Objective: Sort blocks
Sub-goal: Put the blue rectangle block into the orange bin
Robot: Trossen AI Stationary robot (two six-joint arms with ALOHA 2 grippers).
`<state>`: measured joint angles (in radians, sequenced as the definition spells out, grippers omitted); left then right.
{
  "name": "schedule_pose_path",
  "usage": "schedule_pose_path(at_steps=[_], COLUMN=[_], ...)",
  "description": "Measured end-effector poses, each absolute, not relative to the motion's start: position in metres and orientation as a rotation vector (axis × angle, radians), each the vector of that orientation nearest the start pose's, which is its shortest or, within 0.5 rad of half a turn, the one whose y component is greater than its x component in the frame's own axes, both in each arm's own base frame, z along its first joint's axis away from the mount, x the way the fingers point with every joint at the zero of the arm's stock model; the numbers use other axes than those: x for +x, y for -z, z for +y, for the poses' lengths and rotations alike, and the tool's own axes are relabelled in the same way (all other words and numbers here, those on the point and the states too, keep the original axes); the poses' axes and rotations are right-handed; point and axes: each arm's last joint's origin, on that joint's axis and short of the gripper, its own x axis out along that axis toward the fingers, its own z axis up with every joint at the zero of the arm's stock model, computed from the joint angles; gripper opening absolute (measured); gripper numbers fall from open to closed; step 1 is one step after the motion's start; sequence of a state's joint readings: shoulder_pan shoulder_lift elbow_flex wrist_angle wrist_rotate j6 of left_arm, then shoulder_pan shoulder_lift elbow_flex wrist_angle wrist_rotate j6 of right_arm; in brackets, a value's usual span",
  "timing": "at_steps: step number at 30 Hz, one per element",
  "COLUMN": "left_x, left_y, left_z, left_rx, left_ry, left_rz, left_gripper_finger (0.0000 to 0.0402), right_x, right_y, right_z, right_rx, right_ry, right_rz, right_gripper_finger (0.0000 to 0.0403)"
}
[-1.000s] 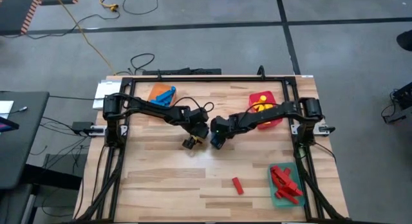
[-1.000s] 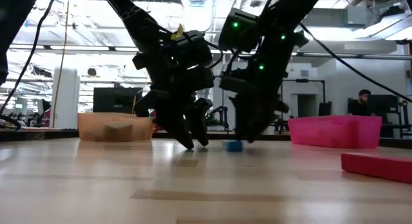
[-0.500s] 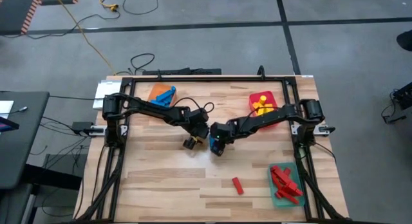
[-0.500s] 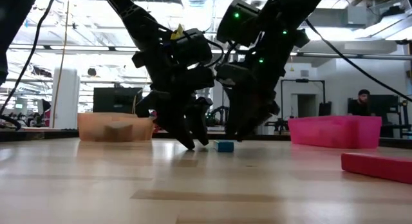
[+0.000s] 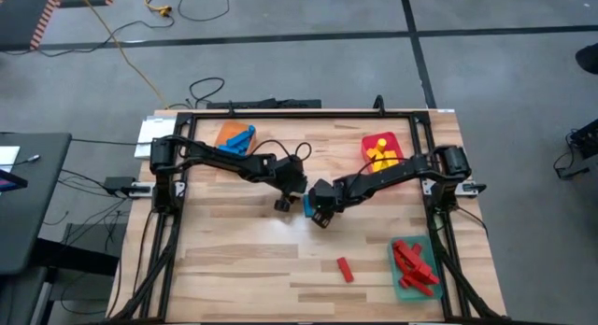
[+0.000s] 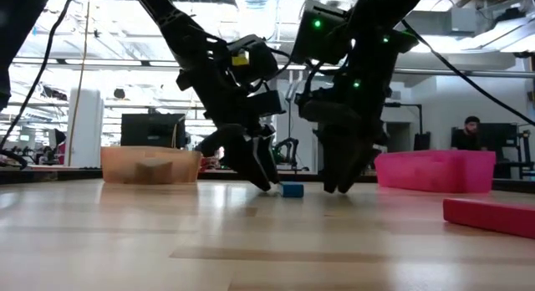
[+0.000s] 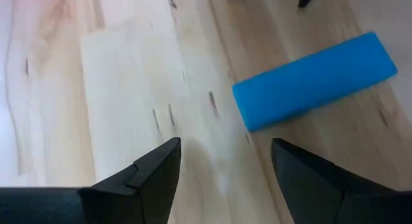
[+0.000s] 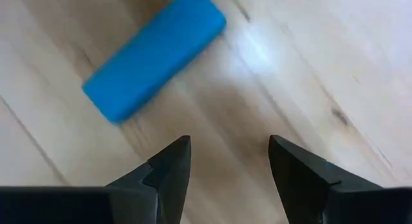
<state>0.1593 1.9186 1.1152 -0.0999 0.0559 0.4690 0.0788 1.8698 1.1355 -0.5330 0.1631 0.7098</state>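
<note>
One blue block (image 5: 306,205) lies flat on the table between my two grippers, also seen in the low view (image 6: 292,190). My left gripper (image 5: 281,204) stands open just to its left, tips near the wood (image 6: 266,182). In the left wrist view the block (image 7: 315,79) lies ahead of the open gripper (image 7: 225,179). My right gripper (image 5: 322,216) is open just right and near of the block. Its wrist view shows the block (image 8: 154,53) ahead of the gripper (image 8: 228,166). A lone red block (image 5: 345,269) lies flat toward the near edge.
An orange tray (image 5: 224,131) with blue blocks sits at the far left. A red tray (image 5: 400,138) with yellow blocks sits at the far right. A green tray (image 5: 404,286) with red blocks is at the near right. A person sits in the room beyond (image 6: 472,132).
My right gripper has drawn toward the near edge and ended a little to the right of the blue block. The block has slid slightly toward the left and now lies apart from the fingers. My left gripper has shifted a little right, toward the block.
</note>
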Motion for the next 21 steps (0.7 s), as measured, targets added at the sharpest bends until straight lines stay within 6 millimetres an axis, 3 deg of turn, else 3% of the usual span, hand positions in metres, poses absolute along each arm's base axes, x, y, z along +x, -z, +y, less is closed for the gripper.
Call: schedule_pose_path(at_steps=[9,11,17,21], left_x=[0.384,0.384,0.381,0.381], left_y=[-0.145,-0.145,-0.144,-0.144], left_z=[0.054,0.053,0.063,0.064], left_rx=[0.286,0.283,0.337,0.299], left_ry=[0.168,0.18,-0.005,0.0], left_rz=[0.815,0.813,0.891,0.888], left_gripper_finger=[0.0235,0.0235,0.0235,0.0235], right_x=[0.369,0.369,0.366,0.359], right_y=[-0.154,-0.156,-0.166,-0.157], right_z=[0.037,0.042,0.048,0.047], right_rx=[0.46,0.441,0.425,0.439], right_ry=[0.355,0.334,0.319,0.386], right_rz=[0.945,0.939,0.92,1.005], right_gripper_finger=[0.0223,0.0223,0.0223,0.0223])
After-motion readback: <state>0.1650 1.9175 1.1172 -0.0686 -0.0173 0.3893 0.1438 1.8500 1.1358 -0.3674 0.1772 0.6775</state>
